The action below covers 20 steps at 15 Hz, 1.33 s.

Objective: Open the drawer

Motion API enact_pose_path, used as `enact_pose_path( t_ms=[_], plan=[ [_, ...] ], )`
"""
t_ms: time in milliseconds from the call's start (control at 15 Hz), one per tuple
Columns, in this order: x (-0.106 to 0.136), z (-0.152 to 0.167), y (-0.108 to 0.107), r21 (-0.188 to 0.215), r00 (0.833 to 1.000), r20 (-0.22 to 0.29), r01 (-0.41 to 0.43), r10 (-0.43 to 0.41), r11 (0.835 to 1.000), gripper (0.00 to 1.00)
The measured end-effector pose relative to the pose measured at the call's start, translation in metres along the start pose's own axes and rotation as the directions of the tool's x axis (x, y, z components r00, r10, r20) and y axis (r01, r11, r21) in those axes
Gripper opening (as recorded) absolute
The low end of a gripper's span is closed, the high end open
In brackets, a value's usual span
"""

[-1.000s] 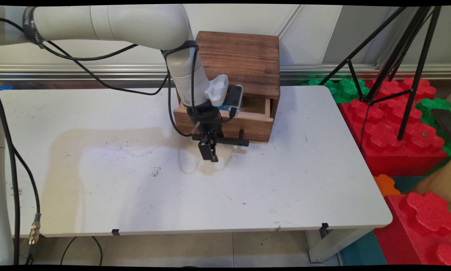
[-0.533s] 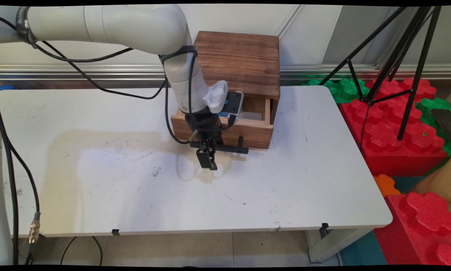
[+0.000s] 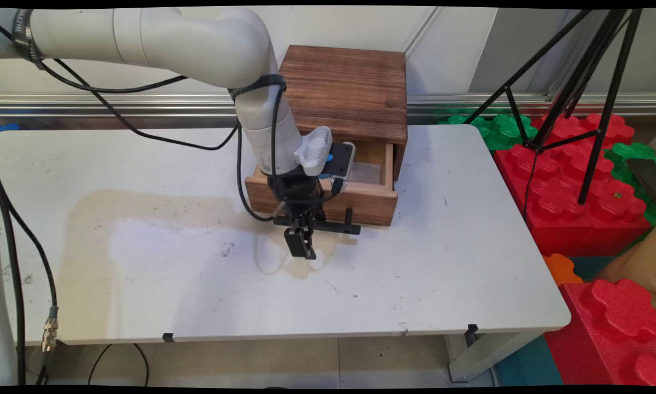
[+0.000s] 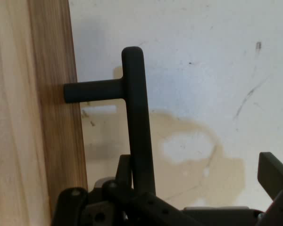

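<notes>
Hanging nose-down in front of the wooden box (image 3: 349, 87), the black gripper (image 3: 300, 247) sits at the middle of the frame in the main view, its tips just above the white table (image 3: 442, 262). The box's drawer (image 3: 360, 205) stands pulled partway out toward the camera, and its black handle (image 3: 328, 226) — a bar on two short posts — crosses right behind the gripper's linkage.

In the hand view the jaws are spread wide. The handle's bar (image 4: 137, 117) runs up from the bottom centre, with one post reaching left to the drawer's wooden front (image 4: 52, 117) along the left edge. The bar lies between the two fingers but far off centre: a dark finger part shows just beside it at the lower left, whether touching cannot be told, while the other finger (image 4: 273, 172) stands well apart at the lower right edge.

A pale brown stain (image 3: 300, 268) marks the table under the gripper. Black cables (image 3: 141, 123) hang from the arm at the upper left. A black tripod (image 3: 579, 82) and red foam blocks (image 3: 579, 219) fill the right side — off the table.
</notes>
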Motion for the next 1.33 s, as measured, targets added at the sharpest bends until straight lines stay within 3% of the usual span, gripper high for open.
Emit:
enact_pose_path(
  t_ms=[1333],
  plan=[
    [0.004,0.002,0.051,-0.002,1.000,0.001,-0.007,0.007,1.000,1.00]
  ],
)
